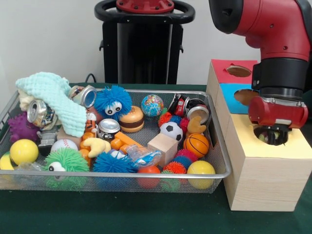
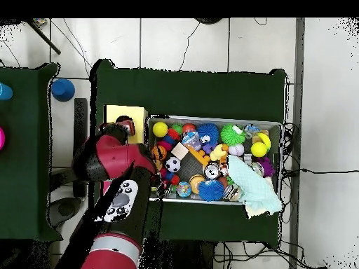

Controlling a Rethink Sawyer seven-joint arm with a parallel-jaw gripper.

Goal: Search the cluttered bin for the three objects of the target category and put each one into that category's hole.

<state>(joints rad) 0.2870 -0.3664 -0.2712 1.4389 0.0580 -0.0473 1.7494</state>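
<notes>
- Green cloth (image 1: pixel 122 214) covered the table under a wire bin (image 1: pixel 146 174) full of toys.
- Beside it stood a wooden box (image 1: pixel 265 180) with a yellow-topped hole (image 1: pixel 271 136).
- Over that hole hung the gripper (image 1: pixel 273 137); whether its fingers were apart or together could not be told.
- Balls, including a basketball (image 1: pixel 197 145), lay in the bin.

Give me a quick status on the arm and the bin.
Hand over the yellow hole, state unclear. Bin still cluttered with balls and cans. Nothing blocking.
</notes>
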